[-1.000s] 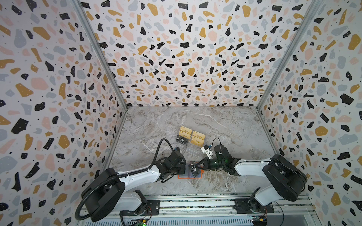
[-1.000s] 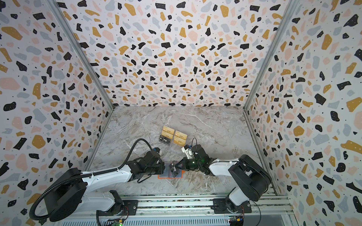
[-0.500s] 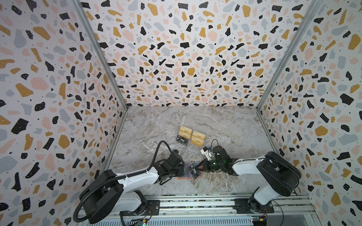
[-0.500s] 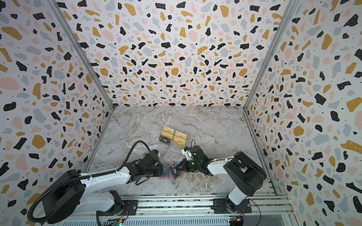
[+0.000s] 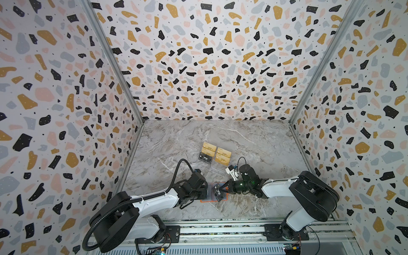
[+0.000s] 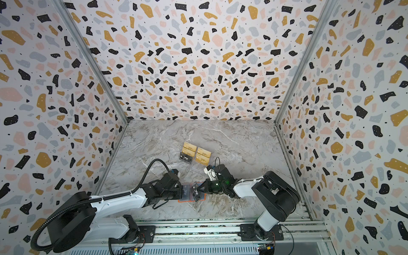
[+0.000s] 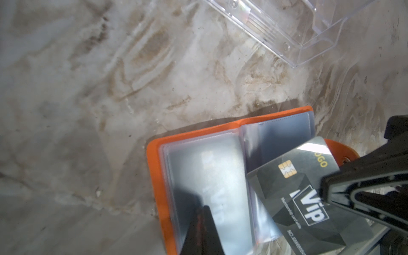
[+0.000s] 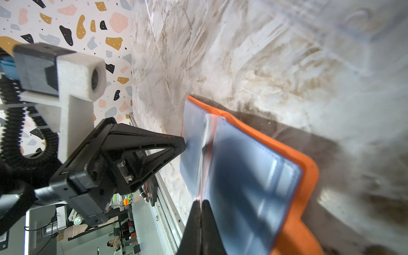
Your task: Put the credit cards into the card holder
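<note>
The orange card holder (image 5: 204, 201) (image 6: 184, 200) lies open near the table's front edge, its bluish sleeves facing up. My left gripper (image 5: 206, 191) (image 7: 204, 207) is shut, and its tip rests on the left page's sleeve. A Vip card shows faintly inside that sleeve. My right gripper (image 5: 224, 187) (image 8: 201, 201) is shut on a black Vip credit card (image 5: 218, 193) (image 7: 298, 198), held tilted over the right page. In the right wrist view the card holder (image 8: 309, 176) fills the middle and the held card shows only edge-on.
A clear acrylic stand (image 5: 215, 169) (image 7: 298, 28) sits behind the holder. It carries several gold cards (image 5: 224, 153) and one black Vip card (image 5: 206, 157). Terrazzo walls enclose the marble table (image 5: 254, 143) on three sides. A metal rail (image 5: 220, 227) runs along the front.
My right gripper has brought the black card slightly lower over the holder's right page. The left gripper has stayed on the left page.
</note>
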{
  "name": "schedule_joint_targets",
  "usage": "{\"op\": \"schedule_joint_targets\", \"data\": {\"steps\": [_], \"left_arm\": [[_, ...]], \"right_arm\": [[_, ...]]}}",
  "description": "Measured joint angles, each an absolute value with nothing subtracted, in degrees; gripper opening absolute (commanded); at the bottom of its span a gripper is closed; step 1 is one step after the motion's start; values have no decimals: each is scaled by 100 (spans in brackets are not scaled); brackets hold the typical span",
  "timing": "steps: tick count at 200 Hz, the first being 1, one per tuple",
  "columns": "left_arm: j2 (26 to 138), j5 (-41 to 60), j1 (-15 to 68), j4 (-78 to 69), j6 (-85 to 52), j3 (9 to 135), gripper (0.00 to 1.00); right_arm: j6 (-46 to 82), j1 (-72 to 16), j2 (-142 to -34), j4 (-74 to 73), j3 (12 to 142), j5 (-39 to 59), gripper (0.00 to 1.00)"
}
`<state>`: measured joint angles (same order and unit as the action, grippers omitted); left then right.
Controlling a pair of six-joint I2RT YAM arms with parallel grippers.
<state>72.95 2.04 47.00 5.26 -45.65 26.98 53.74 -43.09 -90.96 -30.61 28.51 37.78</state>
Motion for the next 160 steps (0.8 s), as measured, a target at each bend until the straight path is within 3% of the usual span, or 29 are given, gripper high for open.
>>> {"op": "schedule_joint_targets", "data": {"steps": [160], "left_arm": [[7253,209,4700,528,-4571,2698,6]], "right_arm": [[5391,-4327,-9264,-3124,2923,3605,0]]}}
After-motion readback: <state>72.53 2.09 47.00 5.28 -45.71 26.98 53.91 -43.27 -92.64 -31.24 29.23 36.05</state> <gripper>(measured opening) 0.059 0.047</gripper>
